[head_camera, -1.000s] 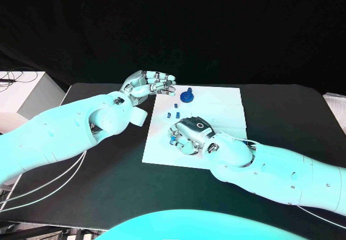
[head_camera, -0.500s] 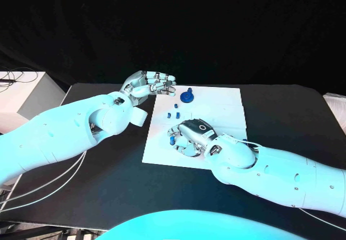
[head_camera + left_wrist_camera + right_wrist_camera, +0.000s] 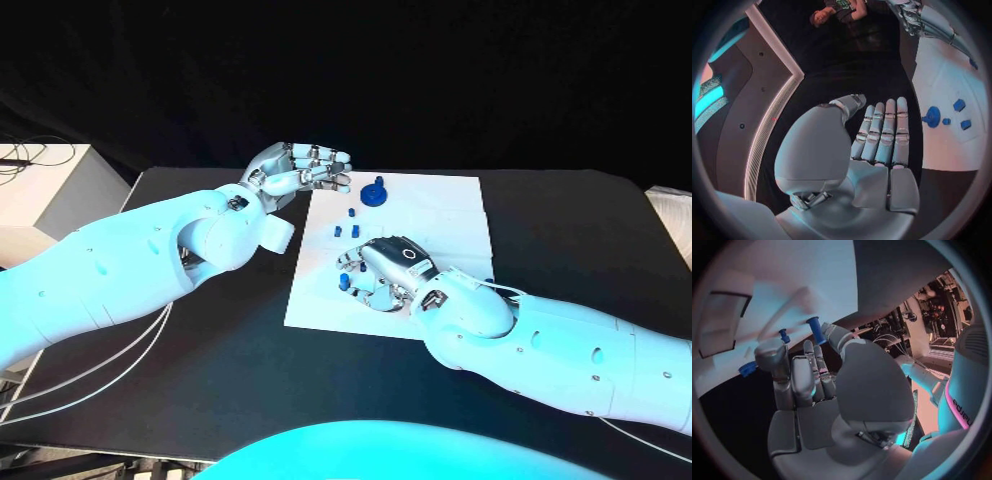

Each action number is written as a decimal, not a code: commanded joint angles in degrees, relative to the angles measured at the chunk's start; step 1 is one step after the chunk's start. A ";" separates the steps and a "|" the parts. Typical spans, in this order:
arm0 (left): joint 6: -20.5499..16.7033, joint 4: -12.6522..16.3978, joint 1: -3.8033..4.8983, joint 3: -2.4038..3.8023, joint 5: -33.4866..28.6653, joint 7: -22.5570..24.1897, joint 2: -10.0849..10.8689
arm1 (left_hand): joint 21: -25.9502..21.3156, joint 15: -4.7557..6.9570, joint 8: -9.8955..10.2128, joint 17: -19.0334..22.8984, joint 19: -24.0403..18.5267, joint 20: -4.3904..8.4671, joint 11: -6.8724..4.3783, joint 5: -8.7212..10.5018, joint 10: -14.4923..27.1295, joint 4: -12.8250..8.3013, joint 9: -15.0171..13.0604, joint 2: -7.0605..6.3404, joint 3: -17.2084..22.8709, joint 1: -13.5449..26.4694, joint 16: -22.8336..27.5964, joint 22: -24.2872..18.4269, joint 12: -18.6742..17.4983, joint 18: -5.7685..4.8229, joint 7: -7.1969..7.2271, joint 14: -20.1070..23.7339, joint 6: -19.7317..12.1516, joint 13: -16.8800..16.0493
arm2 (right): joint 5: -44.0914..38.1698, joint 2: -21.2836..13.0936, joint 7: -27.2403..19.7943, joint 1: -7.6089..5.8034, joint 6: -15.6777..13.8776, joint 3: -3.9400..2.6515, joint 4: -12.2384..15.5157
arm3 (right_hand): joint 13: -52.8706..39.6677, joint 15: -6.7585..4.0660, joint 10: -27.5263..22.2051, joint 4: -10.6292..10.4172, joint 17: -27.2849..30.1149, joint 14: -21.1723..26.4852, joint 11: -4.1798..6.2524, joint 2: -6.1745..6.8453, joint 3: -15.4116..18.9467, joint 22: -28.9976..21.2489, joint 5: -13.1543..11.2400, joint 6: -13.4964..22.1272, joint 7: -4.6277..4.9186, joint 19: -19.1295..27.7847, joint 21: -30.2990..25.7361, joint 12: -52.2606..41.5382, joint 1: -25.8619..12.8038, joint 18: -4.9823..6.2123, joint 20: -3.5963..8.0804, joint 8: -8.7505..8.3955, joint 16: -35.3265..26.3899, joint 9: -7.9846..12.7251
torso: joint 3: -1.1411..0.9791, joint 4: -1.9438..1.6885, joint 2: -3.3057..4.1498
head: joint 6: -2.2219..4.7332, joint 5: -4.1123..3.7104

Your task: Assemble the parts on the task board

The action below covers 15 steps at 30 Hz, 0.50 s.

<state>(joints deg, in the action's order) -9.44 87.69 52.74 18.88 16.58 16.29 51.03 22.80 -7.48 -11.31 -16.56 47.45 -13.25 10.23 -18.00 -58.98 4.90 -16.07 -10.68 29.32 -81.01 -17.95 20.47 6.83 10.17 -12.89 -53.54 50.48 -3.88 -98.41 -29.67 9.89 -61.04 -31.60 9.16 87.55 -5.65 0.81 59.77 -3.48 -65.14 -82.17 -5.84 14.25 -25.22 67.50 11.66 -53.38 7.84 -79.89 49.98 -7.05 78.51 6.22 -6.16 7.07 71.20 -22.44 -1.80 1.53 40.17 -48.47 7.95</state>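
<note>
- The flat white rectangular task board (image 3: 433,215) lies in the middle of the black table (image 3: 577,230), and the assembly looks at an early stage: most small blue parts lie loose on it.
- One blue round-based part with an upright stem (image 3: 376,192) stands near the board's far edge; whether it is already seated I cannot tell.
- Three small blue block-like parts (image 3: 346,225) lie just nearer on the board, left of its centre; I count three in the left wrist view.
- The silver right hand (image 3: 382,272) hangs over the board's near left part, fingers curled, and has just let go of a short blue cylindrical peg (image 3: 814,329); another blue piece (image 3: 342,283) shows beside its fingers.
- The silver left hand (image 3: 299,168) hovers off the board's far left corner, fingers straight and close together, holding nothing.
- Left to do, by my judgement: placing the loose pieces.
</note>
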 commanded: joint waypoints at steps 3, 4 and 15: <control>0.73 0.10 0.00 0.03 -0.30 0.48 -0.14 | -0.16 -0.28 0.14 -0.05 0.25 -0.08 0.00 0.35 0.22 0.18 0.06 0.36 -0.27 0.12 0.20 -0.04 0.20 0.11 -0.39 -0.22 0.00 -0.05 | 0.45 -1.18 -0.20 0.03 -3.65 -0.11 1.03 | 0.17 -0.13 -0.37 -0.50 0.09 0.07 0.15 0.12 -0.37 0.01 1.07 -0.21 0.38 -0.11 0.27 -0.64 0.95 0.90 0.09 -0.40 0.36 0.21 | -0.01 0.03 -0.04 | 0.33 -0.37; 0.74 0.08 0.00 0.03 -0.30 0.49 -0.16 | -0.16 -0.28 0.14 -0.05 0.25 -0.08 0.00 0.35 0.22 0.18 0.06 0.36 -0.27 0.12 0.20 -0.04 0.20 0.11 -0.39 -0.22 0.00 -0.05 | 0.91 -1.63 -0.44 -0.03 -4.15 -0.18 1.37 | 0.19 -0.15 -0.31 -0.61 0.05 0.03 0.17 0.14 -0.44 0.05 1.30 -0.24 0.44 -0.16 0.32 -0.83 0.97 0.89 0.10 -0.42 0.44 0.24 | -0.01 0.05 -0.07 | 0.49 -0.51; 0.50 -0.40 -0.07 0.03 -0.31 0.70 -0.16 | -0.22 -0.29 0.14 -0.09 0.27 -0.08 0.00 0.35 0.24 0.20 0.07 0.35 -0.29 0.13 0.26 -0.09 0.22 0.11 -0.39 -0.22 -0.01 -0.05 | 35.86 -10.91 -7.69 -5.06 -2.12 -1.24 4.03 | -3.22 -2.48 11.70 -2.37 -2.29 -1.74 3.12 -0.55 -4.22 3.20 3.16 -5.12 -0.50 -2.34 5.55 -10.70 0.87 0.08 1.94 2.47 3.02 -0.77 | -0.03 0.37 -0.41 | 1.60 -2.39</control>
<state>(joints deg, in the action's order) -9.43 87.35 52.72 18.88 16.57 16.30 50.97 22.80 -7.48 -11.31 -16.58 47.52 -13.32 10.23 -18.00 -58.98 4.90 -16.07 -10.68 29.32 -81.01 -17.96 20.47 6.83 10.17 -12.89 -53.54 50.48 -3.87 -79.53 -39.67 4.92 -65.51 -34.86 8.01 91.08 -8.08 -1.21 69.91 -5.86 -66.77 -83.59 -3.37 13.79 -29.36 70.10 14.62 -57.83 7.53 -81.66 54.49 -16.46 79.56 6.21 -4.40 8.95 73.64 -22.96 -1.79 1.72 39.95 -47.11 6.12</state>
